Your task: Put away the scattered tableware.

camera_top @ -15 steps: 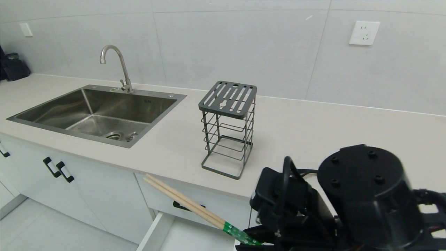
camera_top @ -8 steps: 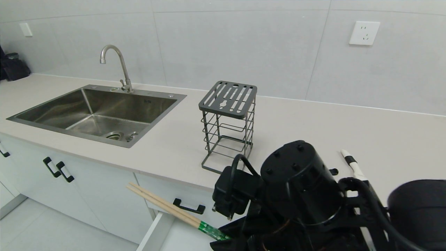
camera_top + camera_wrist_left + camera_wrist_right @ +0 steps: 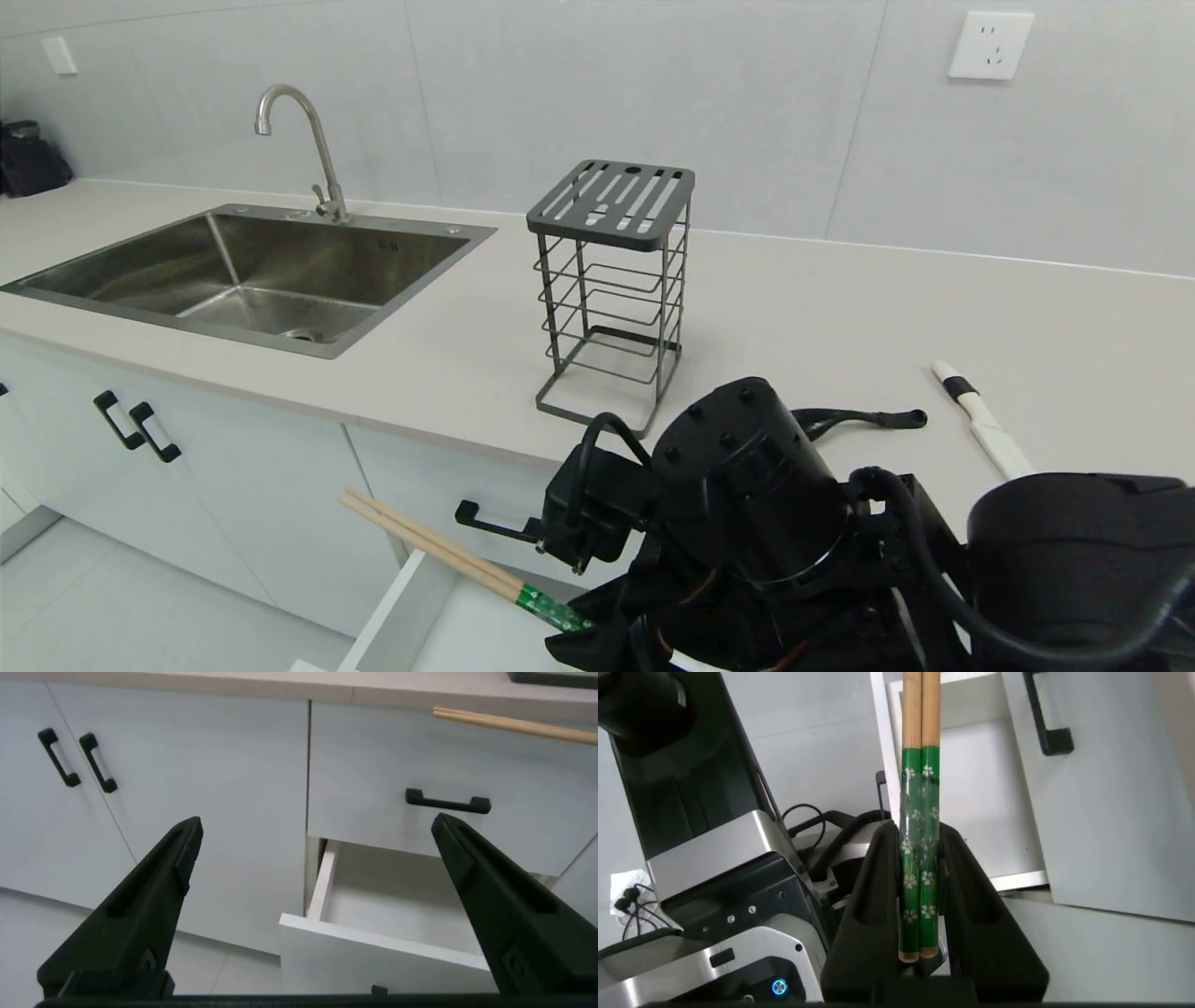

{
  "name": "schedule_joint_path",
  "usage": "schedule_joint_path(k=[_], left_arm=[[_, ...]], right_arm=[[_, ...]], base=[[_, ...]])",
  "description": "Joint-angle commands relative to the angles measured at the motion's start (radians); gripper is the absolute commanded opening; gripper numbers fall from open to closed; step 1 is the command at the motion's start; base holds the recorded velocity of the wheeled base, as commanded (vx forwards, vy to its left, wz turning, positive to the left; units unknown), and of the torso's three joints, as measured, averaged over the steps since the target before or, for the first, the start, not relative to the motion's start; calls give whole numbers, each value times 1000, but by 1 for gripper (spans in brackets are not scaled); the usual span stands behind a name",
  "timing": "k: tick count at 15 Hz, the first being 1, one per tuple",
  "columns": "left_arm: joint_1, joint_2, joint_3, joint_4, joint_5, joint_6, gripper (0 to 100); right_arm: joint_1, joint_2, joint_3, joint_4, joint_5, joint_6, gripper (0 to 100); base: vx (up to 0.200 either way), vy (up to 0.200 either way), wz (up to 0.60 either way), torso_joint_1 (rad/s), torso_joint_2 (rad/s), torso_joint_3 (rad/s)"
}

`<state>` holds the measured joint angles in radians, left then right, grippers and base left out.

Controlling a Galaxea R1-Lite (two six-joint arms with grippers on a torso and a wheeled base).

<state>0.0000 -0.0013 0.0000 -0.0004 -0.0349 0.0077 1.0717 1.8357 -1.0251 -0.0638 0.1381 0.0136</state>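
You have two bamboo chopsticks with green flowered ends, one dark wire rack with a slotted top, one white utensil with a black band, one steel sink with one curved faucet, and one open white drawer.

Your right arm hangs low in front of the pale counter, with its wrist over the drawer. The right pincer is clamped on the green ends of both chopsticks, which lie side by side. The bare ends point up and to your left, across the cabinet front below the counter edge. The left pincer is spread wide with nothing between its fingers, facing the drawer.

From the head camera, the wrist covers most of the drawer's inside. The arm cuts off the near end of the white utensil, so you cannot tell what kind of utensil it is.
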Motion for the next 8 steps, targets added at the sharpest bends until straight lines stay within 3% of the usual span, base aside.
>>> schedule_joint_path(k=[1, 8], left_arm=[[0, 1, 0, -1, 0, 0, 100], [0, 1, 0, -1, 0, 0, 100]], right_arm=[[1, 2, -3, -1, 0, 0, 0], [10, 28, -4, -30, 5, 5, 0]], base=[[0, 0, 0, -266, 491, 232], [0, 0, 0, -252, 473, 220]])
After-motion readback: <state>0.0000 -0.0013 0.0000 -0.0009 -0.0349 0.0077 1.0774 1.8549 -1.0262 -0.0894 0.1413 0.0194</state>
